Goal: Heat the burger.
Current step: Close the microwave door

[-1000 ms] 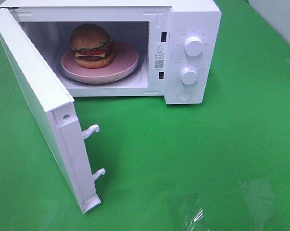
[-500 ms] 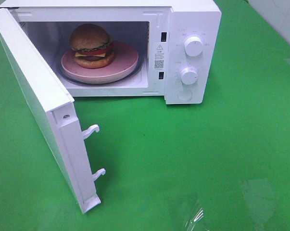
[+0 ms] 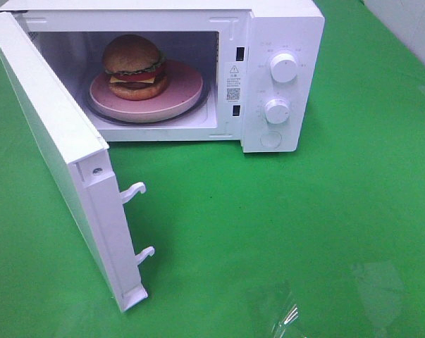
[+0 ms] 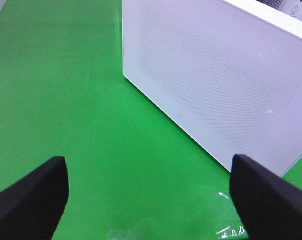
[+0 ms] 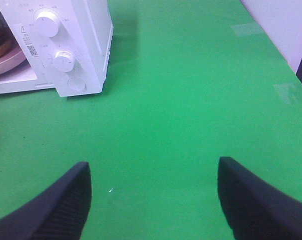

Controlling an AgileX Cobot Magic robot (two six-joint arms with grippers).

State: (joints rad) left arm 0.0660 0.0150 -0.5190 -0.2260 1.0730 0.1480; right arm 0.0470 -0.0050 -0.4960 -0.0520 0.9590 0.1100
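Golden-bun burger [image 3: 133, 67] sits on the round pink plate [image 3: 187, 88] inside the white microwave [image 3: 286, 28], far left. Loading looks done. White door [image 3: 53, 141] hangs wide open, not yet shut; round white dials [image 3: 283, 67] need setting. Left gripper [image 4: 148, 172] and right gripper [image 5: 153, 172] are spread wide, holding nothing.

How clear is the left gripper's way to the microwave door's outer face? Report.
Probably clear, yes: the left gripper, jaws open, faces the microwave door on its outer panel, with only green table showing between them.
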